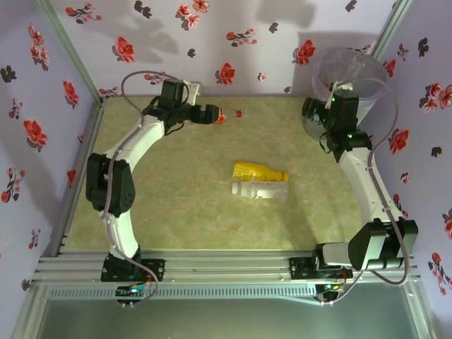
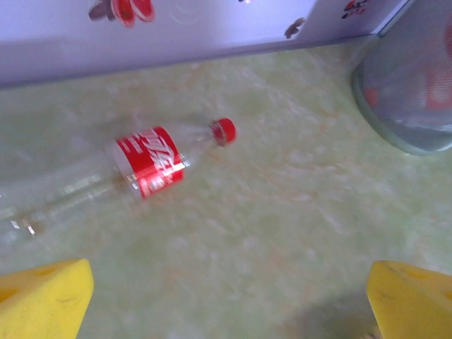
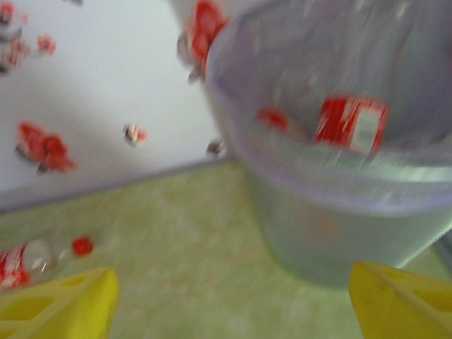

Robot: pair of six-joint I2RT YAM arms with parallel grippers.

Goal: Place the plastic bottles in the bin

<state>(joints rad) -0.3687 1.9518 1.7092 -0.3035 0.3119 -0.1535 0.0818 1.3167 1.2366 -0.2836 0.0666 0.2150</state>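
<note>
Since red-labelled bottle [image 2: 150, 162] looks empty, light, slick, crushable, you pinch label band gently; left hand [image 2: 229, 296], right hand [image 3: 233, 296] gape wide, holding nothing.

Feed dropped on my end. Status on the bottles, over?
Both open, empty: left hand facing red-labelled bottle, right hand at bin. Mid-table: yellow-labelled bottle, white-capped bottle. Nothing blocking.

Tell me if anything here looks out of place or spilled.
Nothing looks spilled or broken. Three bottles lie on their sides on the table, outside the bin: a red-labelled bottle near the back wall, a yellow-labelled bottle and a clear bottle side by side mid-table.
</note>
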